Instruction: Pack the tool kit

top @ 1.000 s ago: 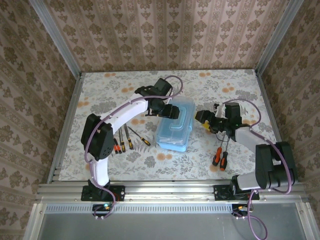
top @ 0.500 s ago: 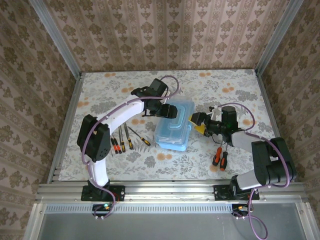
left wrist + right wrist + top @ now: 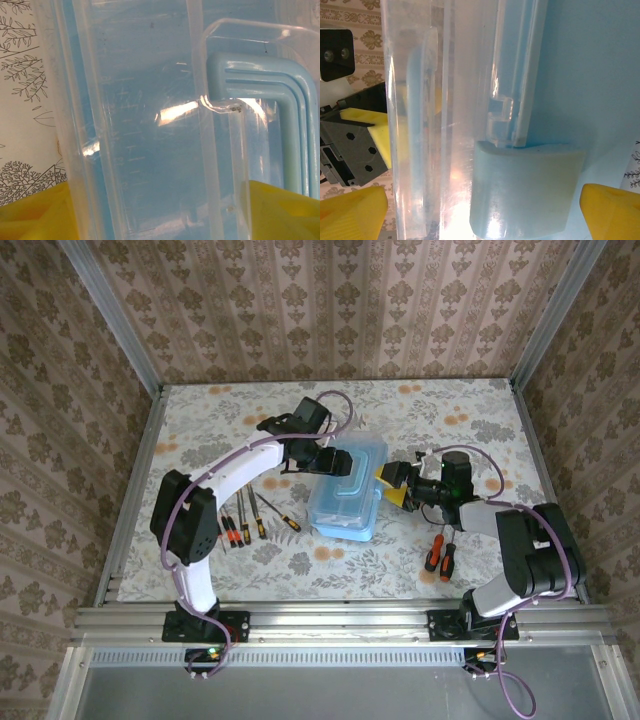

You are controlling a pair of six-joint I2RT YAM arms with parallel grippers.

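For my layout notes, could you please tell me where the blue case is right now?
In the top view, the blue case sits mid-table, with the left gripper at its far end and the right gripper at its right side.

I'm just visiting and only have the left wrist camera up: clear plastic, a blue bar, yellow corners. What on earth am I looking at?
Observer: From above, it's a small light-blue case with a handle on its lid, lying on a flowery table.
Operator: So what is meant to go in it?
Observer: Probably the screwdrivers. They lie on the table in a row left of the case, with two more on its right.
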